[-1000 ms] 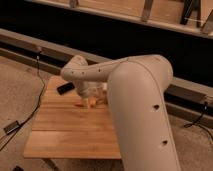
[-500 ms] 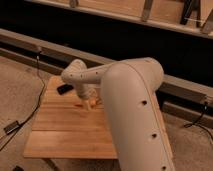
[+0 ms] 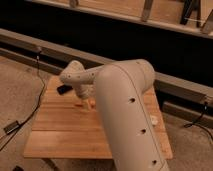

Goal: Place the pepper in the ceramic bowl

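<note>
At the middle of the wooden bench (image 3: 55,135), the white arm's gripper (image 3: 88,102) points down, just beside the small orange pepper (image 3: 80,105). Whether the gripper is open or closed cannot be told. A dark object (image 3: 62,90) lies nearby.

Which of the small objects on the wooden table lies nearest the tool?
The orange pepper, just beside the tool at mid-table; the black object sits farther left, the pale one beyond the arm.
</note>
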Robot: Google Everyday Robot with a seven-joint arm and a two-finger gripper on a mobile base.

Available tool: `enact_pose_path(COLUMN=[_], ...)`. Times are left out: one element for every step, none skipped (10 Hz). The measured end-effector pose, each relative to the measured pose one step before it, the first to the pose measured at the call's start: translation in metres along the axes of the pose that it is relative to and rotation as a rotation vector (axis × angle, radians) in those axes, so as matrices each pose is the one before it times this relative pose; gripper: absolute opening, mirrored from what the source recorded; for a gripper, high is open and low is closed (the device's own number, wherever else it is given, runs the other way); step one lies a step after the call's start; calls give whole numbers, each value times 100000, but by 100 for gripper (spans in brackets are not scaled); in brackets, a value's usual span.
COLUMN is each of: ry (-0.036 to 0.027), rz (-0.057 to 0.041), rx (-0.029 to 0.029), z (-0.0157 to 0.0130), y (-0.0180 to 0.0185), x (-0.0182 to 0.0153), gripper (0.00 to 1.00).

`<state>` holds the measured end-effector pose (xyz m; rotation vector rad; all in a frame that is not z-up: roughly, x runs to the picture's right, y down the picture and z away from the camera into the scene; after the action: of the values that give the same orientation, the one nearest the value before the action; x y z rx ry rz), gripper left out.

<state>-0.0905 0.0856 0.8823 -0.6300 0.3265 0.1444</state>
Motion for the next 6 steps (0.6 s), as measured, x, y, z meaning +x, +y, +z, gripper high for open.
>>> enact_pose_path(ry=[-111,-219,-462,-413,-483,-292], rz=[-768,-697,-505,-286,-109,62], rx=[-41,-259,-568,-428,-556,-245], z=[157,261,398,273,418,479], y=[-122,-162,-122,-37,-93,-190], x=[-286,-314,-446,-390,-425,-325], gripper=[65,65,65,65,65,65])
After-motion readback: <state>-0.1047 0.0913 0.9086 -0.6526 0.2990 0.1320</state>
